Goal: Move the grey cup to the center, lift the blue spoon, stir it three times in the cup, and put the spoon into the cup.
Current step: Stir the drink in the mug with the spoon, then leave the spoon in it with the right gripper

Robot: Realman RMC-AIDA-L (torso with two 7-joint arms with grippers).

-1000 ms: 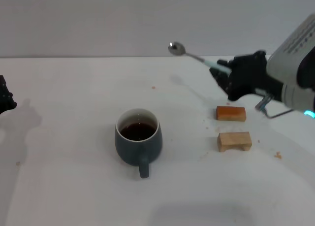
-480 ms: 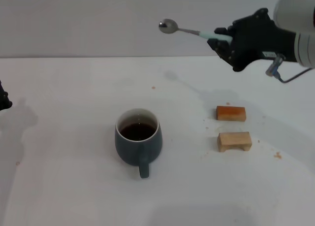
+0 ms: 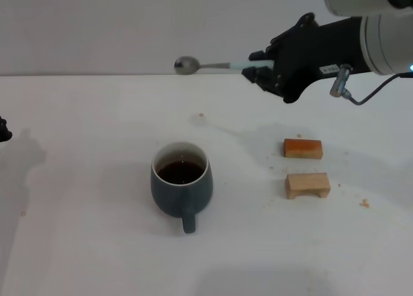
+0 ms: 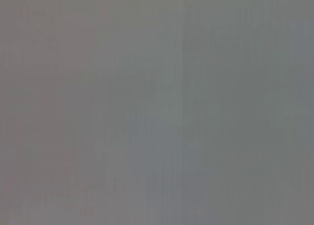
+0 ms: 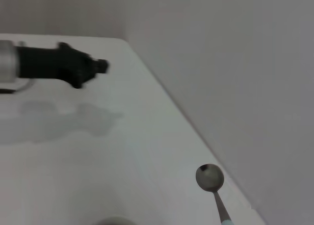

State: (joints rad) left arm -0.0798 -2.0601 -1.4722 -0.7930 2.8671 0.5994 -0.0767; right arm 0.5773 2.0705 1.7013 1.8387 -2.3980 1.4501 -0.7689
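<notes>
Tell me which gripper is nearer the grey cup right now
Right. The right gripper holds the blue spoon above and behind the grey cup; the left gripper sits at the table's far left edge.

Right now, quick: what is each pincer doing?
Right pincer: shut on the blue spoon, held in the air beyond the grey cup.
Left pincer: off at the table's left edge, cannot be told.

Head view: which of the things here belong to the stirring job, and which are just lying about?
Part of the job:
- grey cup, holding dark liquid, mid-table
- blue spoon, held level in the air by the right gripper

Just lying about:
- two wooden blocks on the table, to the cup's right
- left gripper, idle at the left edge
</notes>
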